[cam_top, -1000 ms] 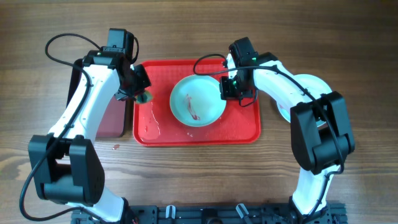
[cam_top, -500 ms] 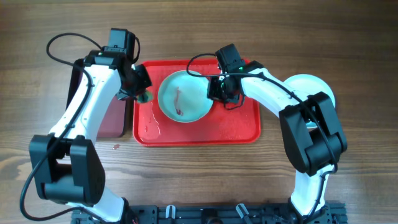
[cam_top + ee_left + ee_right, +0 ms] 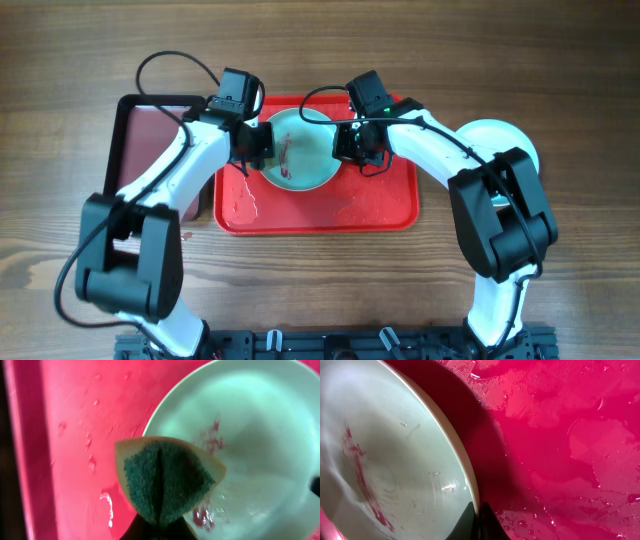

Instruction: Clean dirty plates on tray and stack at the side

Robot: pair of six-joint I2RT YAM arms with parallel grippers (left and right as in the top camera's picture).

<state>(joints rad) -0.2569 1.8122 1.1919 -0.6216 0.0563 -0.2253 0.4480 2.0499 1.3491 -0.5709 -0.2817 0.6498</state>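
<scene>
Scrubbing about to start
Left hand [image 3: 252,146], clamped on the sponge [image 3: 167,480], has swung in to the near rim of the turquoise plate [image 3: 300,160]; right hand [image 3: 357,143] clamps its opposite rim, over the red tray [image 3: 385,205], smears uncleaned

Glossy plastic tray [image 3: 385,205]; smooth plate [image 3: 310,162]; rough sponge [image 3: 165,480]; wood table [image 3: 560,60].

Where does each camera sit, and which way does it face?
Overhead: above the table, facing down at the bright red plastic tray, the pale turquoise round plate, both white arms.
Left wrist: on that arm, faces down past the folded green sponge in the left gripper.
Right wrist: on that arm, faces down along the right gripper pinching the plate's rim.
All share plate and tray.
</scene>
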